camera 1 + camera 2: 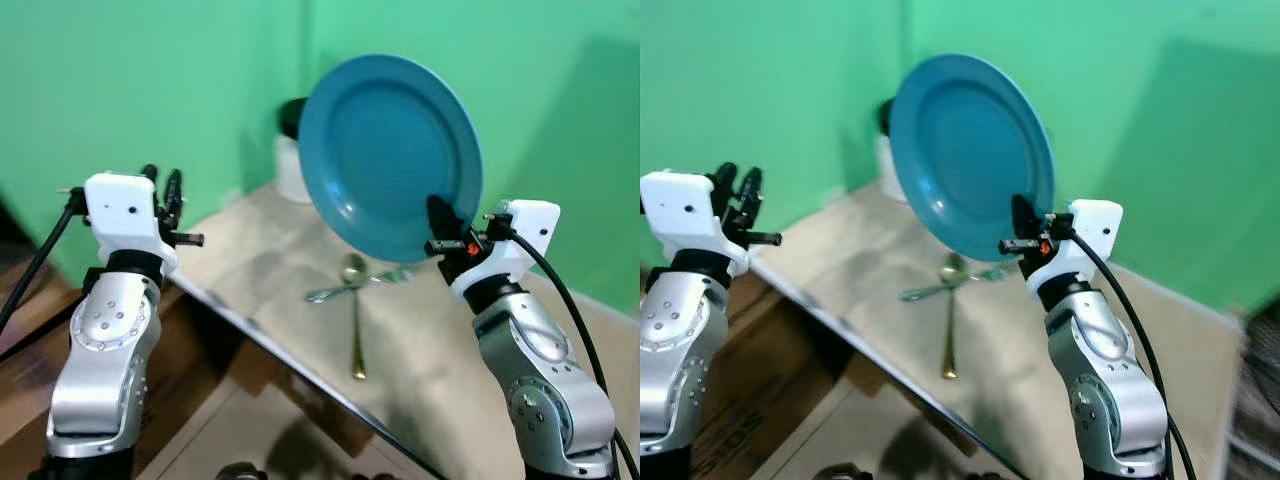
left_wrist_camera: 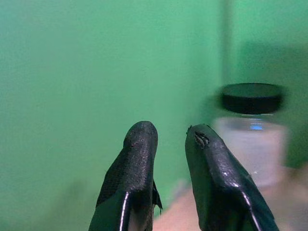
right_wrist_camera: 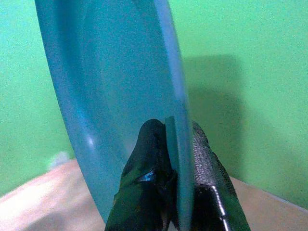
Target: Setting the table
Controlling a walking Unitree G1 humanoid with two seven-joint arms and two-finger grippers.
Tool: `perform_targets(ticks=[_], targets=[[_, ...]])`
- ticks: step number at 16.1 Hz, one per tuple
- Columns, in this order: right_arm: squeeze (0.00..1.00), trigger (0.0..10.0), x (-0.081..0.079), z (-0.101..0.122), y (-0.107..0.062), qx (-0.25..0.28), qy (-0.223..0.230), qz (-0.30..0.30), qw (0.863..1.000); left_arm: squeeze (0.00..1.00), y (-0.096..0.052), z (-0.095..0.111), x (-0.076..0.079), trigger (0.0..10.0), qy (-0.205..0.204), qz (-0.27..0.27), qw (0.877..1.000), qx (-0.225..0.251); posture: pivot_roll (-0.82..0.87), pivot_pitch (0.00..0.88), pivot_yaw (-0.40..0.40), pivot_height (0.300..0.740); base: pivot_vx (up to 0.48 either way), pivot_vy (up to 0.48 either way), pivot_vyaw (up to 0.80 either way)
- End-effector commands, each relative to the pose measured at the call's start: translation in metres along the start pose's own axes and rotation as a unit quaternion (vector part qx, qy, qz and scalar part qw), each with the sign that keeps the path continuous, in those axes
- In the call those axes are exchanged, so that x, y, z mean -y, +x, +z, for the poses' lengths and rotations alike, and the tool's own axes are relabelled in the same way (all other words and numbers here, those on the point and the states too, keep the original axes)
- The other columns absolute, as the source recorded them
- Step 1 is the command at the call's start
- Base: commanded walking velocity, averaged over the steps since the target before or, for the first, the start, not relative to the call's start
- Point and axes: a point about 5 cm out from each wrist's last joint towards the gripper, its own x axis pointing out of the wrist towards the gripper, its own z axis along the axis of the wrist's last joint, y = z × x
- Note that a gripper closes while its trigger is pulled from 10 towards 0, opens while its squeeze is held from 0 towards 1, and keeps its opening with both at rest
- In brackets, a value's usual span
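A large blue plate (image 1: 390, 155) is held up almost on edge above the table, its hollow side facing me. My right gripper (image 1: 440, 222) is shut on the plate's lower rim, one finger on each face (image 3: 175, 144). A gold-handled spoon (image 1: 355, 315) and a silver fork (image 1: 345, 288) lie crossed on the beige tabletop (image 1: 440, 350) beneath the plate. My left gripper (image 1: 165, 195) is raised off the table's left edge, with a small gap between its fingers (image 2: 144, 159) and nothing in them.
A clear jar with a black lid (image 2: 251, 127) stands at the table's far corner against the green wall (image 1: 150, 90). The table's near edge runs diagonally; below it lie a pale tiled floor and a cardboard box (image 1: 230, 430).
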Motion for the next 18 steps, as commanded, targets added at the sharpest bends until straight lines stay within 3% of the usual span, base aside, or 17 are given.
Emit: perform_targets(ticks=[1,3,10,15,18], targets=[[0.0,10.0,0.004,0.009,0.002,0.025,-0.006,-0.009,1.0,0.0,0.0,-0.001,0.004,10.0,-0.011,-0.027,1.0,-0.004,0.16,0.0,-0.025,0.74,0.0,0.0,-0.8],[0.0,10.0,0.005,0.007,0.002,0.029,0.001,-0.02,0.999,0.0,-0.001,-0.003,0.011,10.0,0.006,-0.049,0.999,-0.015,0.17,0.0,-0.02,0.74,0.0,0.0,-0.8],[0.0,10.0,0.003,0.0,0.0,0.008,0.029,-0.032,0.999,0.0,-0.004,-0.011,0.026,10.0,-0.005,-0.096,0.995,-0.039,0.13,0.0,-0.013,0.74,0.0,0.0,-0.46],[0.0,10.0,0.002,-0.004,0.003,-0.01,0.017,-0.027,0.999,0.0,-0.015,-0.02,0.02,10.0,0.003,-0.092,0.993,-0.069,0.16,0.0,-0.05,0.74,0.0,0.0,-0.8],[0.0,10.0,0.003,-0.005,0.003,-0.011,0.034,-0.03,0.999,0.0,-0.018,-0.019,0.019,10.0,0.009,-0.092,0.993,-0.07,0.17,0.0,-0.055,0.74,0.0,0.0,-0.18]])
